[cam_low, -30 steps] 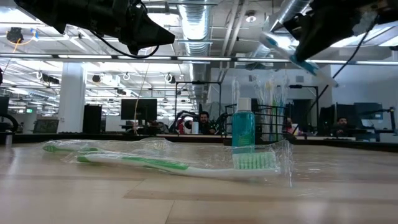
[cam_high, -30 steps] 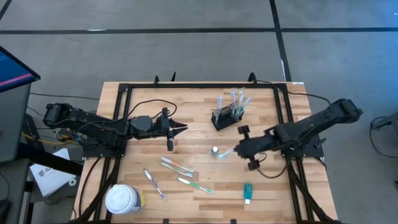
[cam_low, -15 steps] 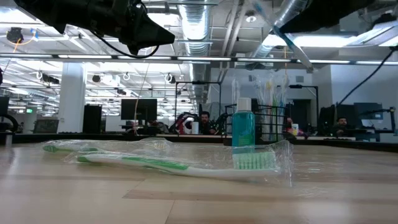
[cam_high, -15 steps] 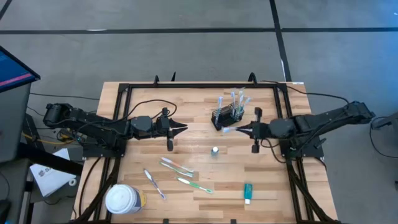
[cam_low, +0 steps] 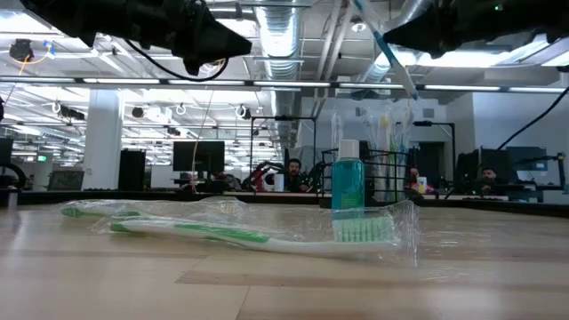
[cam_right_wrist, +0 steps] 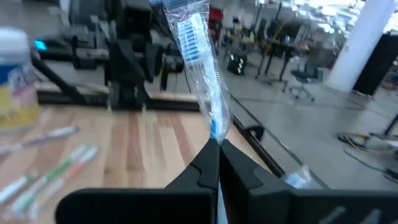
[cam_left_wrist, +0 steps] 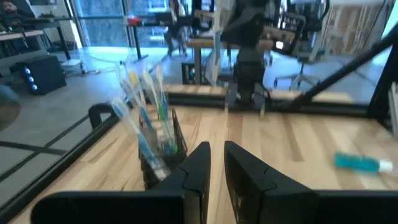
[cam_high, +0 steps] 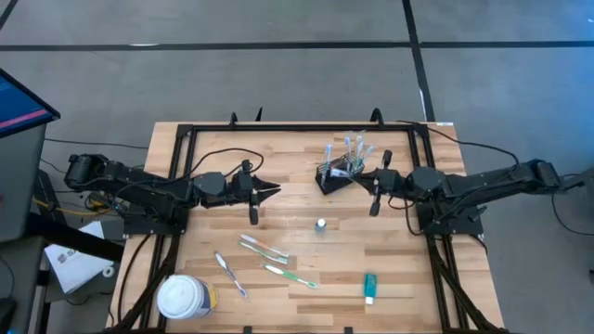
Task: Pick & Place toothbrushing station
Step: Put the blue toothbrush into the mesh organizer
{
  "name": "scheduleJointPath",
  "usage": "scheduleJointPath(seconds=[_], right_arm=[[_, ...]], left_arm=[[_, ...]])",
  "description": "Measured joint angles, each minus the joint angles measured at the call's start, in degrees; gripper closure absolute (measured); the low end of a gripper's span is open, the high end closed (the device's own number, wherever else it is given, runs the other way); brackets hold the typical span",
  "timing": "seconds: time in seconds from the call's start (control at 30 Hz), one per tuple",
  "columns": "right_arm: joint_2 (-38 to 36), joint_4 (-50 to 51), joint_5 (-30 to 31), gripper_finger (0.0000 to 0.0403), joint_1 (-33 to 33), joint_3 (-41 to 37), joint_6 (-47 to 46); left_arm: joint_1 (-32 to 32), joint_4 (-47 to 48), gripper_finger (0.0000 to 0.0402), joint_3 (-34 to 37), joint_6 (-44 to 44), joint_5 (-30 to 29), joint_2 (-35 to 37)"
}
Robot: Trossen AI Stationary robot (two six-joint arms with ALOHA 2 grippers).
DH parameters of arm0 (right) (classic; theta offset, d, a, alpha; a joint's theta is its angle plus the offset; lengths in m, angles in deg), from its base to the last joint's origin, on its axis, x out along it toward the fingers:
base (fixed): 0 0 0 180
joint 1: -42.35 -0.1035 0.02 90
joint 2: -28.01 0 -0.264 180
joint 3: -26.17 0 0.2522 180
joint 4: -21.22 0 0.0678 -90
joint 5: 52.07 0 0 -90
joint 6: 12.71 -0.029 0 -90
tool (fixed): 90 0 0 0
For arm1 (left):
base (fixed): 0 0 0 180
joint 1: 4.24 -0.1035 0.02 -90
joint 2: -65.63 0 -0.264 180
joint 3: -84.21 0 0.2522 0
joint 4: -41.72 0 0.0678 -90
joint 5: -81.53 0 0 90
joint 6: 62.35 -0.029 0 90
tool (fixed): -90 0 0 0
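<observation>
The high view looks straight down from well above, taking in the whole wooden surface [cam_high: 297, 250], its black frame and grey floor around it. The low view sits at surface height, close behind a wrapped green toothbrush [cam_low: 222, 233], facing level across the boards into an office hall. The left wrist view looks forward past its own claw [cam_left_wrist: 214, 163] toward the wire-mesh caddy [cam_left_wrist: 163, 154]; the high and low views share that caddy [cam_high: 335, 175]. The right wrist view looks past its claw [cam_right_wrist: 216, 152] along a wrapped blue toothbrush [cam_right_wrist: 198, 46] toward the white-lidded tub [cam_right_wrist: 15, 78].
</observation>
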Motion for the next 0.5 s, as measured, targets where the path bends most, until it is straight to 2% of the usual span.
scheduleJointPath(seconds=[0.2, 0.4, 0.5], right_arm=[[0.0, -9.0, -3.1, 0.0402, 1.4, -2.5, -0.1], [2.0, -11.7, -3.4, 0.0402, 1.3, -2.5, -0.9], [4.0, -14.0, -5.2, 0.0402, 1.3, -2.5, -0.6]], left_arm=[[0.0, -12.7, 0.0362, 0.0, 0.2, 2.0, -3.7], [-0.5, -34.3, 0.0362, -0.5, -2.3, 2.5, -14.4], [-1.7, -39.7, 0.0362, -2.8, -2.3, 2.4, -20.1]])
